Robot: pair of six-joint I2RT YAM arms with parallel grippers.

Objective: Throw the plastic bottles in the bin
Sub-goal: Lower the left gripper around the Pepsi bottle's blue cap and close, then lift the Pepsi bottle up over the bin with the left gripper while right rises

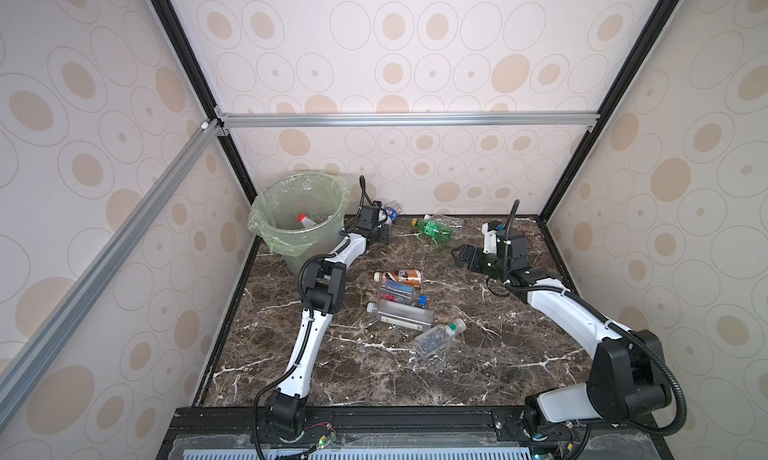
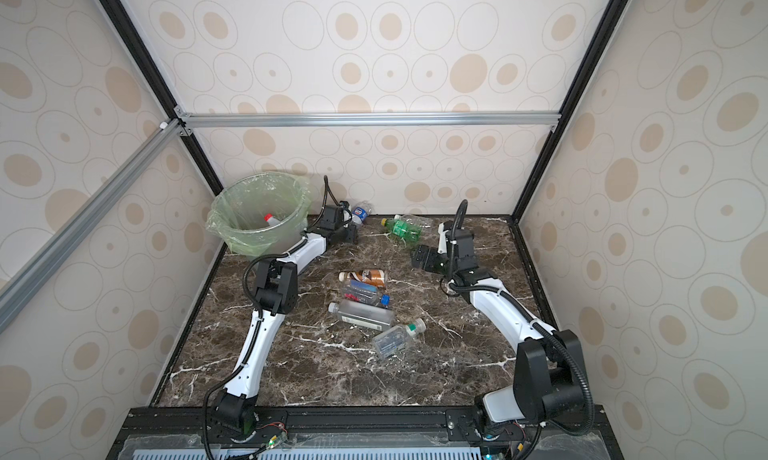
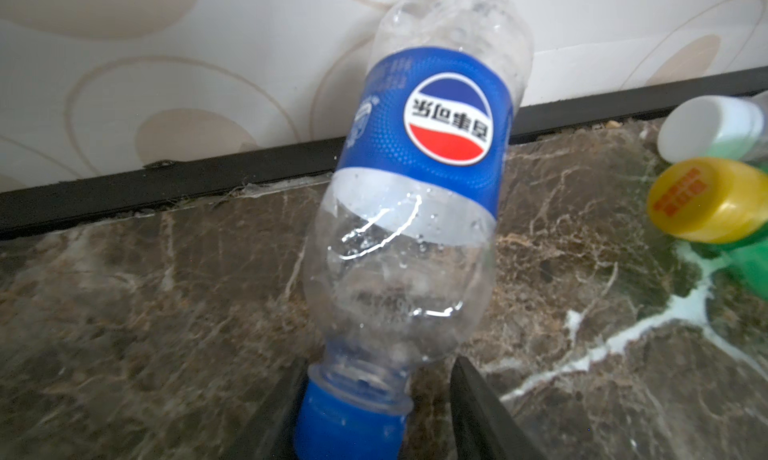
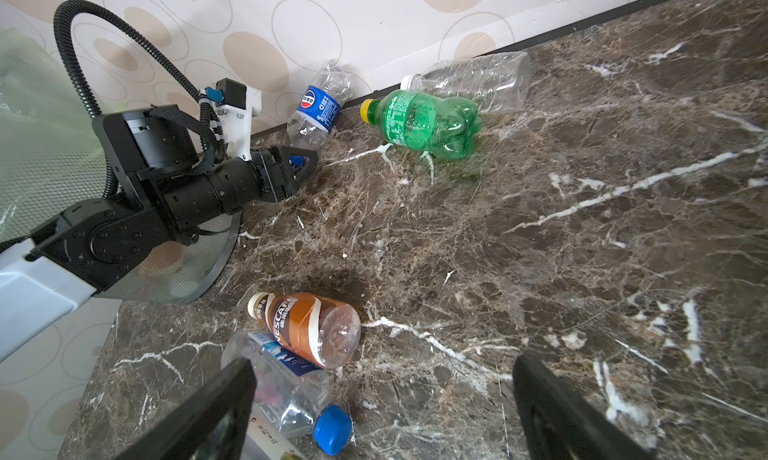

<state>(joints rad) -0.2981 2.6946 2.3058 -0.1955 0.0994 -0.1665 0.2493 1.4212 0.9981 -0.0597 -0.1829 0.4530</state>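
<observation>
A clear bottle with a blue label [image 3: 424,154] leans against the back wall beside the bin [image 1: 259,225], also seen in both top views [image 1: 392,210] [image 2: 360,211]. My left gripper [image 3: 374,399] [image 1: 386,221] is open around its blue cap: one finger touches the cap, the other stands a little off it. The bin, lined with a green bag, holds a red-capped bottle [image 1: 305,220]. My right gripper [image 4: 386,412] [image 1: 459,256] hangs open and empty over the table. A green bottle [image 1: 436,229] and a clear bottle [image 1: 451,220] lie near the back wall.
Mid-table lies a cluster: a brown-labelled bottle [image 1: 401,277], a clear blue-capped bottle [image 1: 399,292], a square clear bottle [image 1: 401,316] and a clear bottle with a pale green cap [image 1: 438,337]. Patterned walls close in the marble table [image 1: 478,354] on three sides.
</observation>
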